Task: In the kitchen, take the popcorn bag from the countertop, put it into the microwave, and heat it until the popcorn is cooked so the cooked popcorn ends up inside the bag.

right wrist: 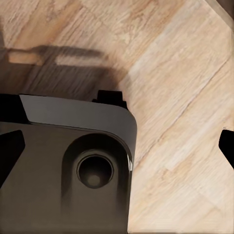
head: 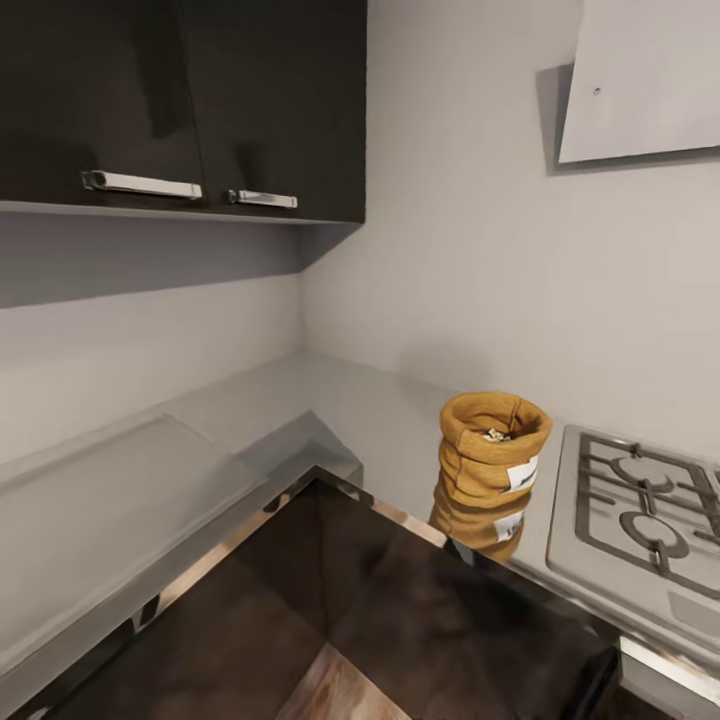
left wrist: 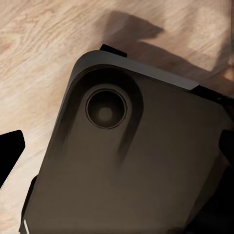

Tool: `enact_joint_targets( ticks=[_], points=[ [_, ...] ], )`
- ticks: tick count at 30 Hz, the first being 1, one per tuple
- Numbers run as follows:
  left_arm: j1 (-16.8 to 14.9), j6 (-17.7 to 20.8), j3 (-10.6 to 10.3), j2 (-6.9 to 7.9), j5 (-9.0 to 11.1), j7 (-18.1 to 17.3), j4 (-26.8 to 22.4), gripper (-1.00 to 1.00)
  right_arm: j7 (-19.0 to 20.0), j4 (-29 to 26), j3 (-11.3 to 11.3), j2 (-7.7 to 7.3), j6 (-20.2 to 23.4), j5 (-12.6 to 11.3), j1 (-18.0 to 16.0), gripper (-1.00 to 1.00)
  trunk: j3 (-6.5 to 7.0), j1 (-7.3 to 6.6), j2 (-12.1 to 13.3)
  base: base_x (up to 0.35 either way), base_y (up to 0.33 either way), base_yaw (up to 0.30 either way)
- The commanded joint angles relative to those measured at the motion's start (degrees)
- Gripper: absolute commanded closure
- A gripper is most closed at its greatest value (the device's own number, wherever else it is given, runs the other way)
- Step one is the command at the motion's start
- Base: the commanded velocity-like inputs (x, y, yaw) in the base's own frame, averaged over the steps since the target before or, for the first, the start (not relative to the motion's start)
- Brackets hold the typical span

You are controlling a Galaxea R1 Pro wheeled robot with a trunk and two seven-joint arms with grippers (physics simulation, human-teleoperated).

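Note:
The tan popcorn bag (head: pixel 493 450) stands upright on the shiny grey countertop (head: pixel 340 400), just left of the hob, with its white label facing right. A few pale popcorn kernels (head: pixel 494 435) show inside its rolled mouth. The microwave is out of view. In the left wrist view my left gripper (left wrist: pixel 117 148) hangs open over the robot's dark base, its fingertips (left wrist: pixel 10 148) at the frame's edges. In the right wrist view my right gripper (right wrist: pixel 117 148) is open too, fingertips (right wrist: pixel 9 151) wide apart above base and wooden floor.
A grey gas hob (head: pixel 640 510) with grates lies right of the bag. Dark wall cabinets (head: pixel 200 100) hang over the counter's left run, and a range hood (head: pixel 640 80) hangs at the upper right. Dark cabinet fronts (head: pixel 380 600) meet in the corner below the counter, above the wood floor (head: pixel 335 690).

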Motion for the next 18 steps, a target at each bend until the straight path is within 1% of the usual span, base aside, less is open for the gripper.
enact_joint_targets(
  ticks=[1,18],
  points=[
    [0.0,-0.2,-0.1,-0.02,0.3,0.1,0.0,-1.00,0.0,0.2,-0.5,-0.02,-0.3,0.5,-0.1,-1.00,-0.05,0.00,0.0,0.000,0.000,-0.283],
    [0.0,-0.2,-0.1,0.01,0.3,0.4,0.0,-1.00,0.1,0.2,-0.5,-0.11,-0.7,0.5,0.3,-1.00,-0.05,0.00,0.0,0.000,0.000,-0.287]
  ],
)
